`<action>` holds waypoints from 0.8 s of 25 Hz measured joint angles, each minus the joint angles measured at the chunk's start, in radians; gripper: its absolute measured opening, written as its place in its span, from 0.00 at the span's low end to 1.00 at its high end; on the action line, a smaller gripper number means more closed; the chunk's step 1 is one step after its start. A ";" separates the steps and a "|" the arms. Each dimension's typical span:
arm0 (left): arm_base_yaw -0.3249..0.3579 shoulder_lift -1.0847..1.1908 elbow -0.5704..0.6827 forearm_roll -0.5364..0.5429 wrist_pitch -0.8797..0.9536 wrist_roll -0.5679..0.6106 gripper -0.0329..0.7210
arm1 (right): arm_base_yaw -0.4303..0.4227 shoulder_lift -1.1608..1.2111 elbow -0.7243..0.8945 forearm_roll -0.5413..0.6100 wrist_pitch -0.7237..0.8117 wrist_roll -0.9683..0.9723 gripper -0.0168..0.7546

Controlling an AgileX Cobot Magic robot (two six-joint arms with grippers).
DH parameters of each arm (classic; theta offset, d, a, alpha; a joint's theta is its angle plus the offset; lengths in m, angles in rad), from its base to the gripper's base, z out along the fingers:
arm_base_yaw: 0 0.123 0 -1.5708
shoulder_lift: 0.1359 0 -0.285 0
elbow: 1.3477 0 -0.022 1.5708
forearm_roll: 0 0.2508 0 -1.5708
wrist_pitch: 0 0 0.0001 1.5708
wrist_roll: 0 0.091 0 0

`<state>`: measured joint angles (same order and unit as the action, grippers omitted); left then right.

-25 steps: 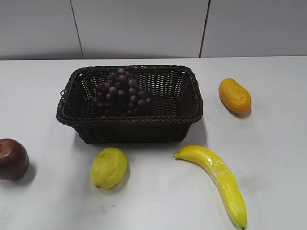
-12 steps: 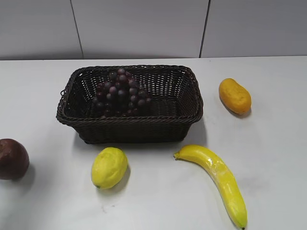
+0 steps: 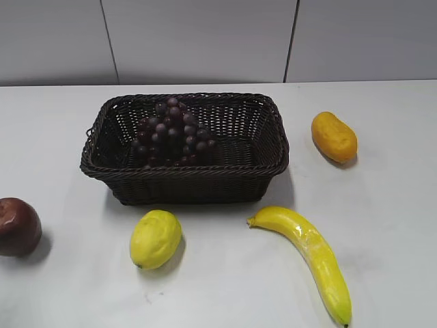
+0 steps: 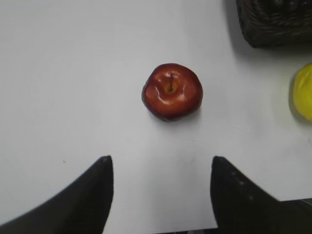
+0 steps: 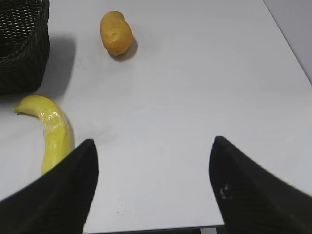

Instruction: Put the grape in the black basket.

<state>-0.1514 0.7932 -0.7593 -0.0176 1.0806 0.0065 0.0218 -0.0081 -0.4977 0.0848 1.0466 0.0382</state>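
We see a white table [image 3: 382,225] filling most of the exterior view, with a grey panelled wall [image 3: 205,37] behind it. The biggest thing on it is the black basket [image 3: 270,160], a rectangular woven one with a braided rim, set toward the far middle of the table. The grape [image 3: 171,131] lies inside the basket, in its left half, the bunch heaped against the weave and touching no gripper.

Next in size we find a banana [image 3: 311,249] lying on the table in front of the basket's right corner, its stem end pointing toward the basket and its tip toward the near edge. A lemon [image 3: 156,238] sits just in front of the basket's left half, apart from it. An apple [image 3: 17,225], dark red, rests at the far left edge of the exterior view, well apart from the lemon. An orange-yellow fruit [image 3: 334,137], mango-like, lies to the right of the basket, clear of it.

From the left wrist view we see the left gripper [image 4: 161,187] with its two dark fingers spread wide and nothing between them, above bare table, the apple beyond them. From the right wrist view the right gripper [image 5: 153,183] likewise stands wide apart and holds nothing, with the banana beside its left finger [image 5: 58,195].
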 joint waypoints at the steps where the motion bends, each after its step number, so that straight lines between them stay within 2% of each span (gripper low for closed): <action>1: 0.000 -0.058 0.030 -0.002 0.004 0.000 0.83 | 0.000 0.000 0.000 0.000 0.000 0.000 0.72; 6: 0.000 -0.346 0.140 -0.006 0.025 -0.001 0.83 | 0.000 0.000 0.000 0.000 0.000 0.000 0.72; 12: 0.000 -0.625 0.214 -0.023 0.041 -0.001 0.83 | 0.000 0.000 0.000 0.000 0.000 0.000 0.72; 20: 0.000 -0.718 0.264 0.011 0.006 -0.007 0.83 | 0.000 0.000 0.000 0.000 0.000 0.000 0.72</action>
<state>-0.1514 0.0756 -0.4956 -0.0064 1.0862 0.0000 0.0218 -0.0081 -0.4977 0.0848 1.0466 0.0382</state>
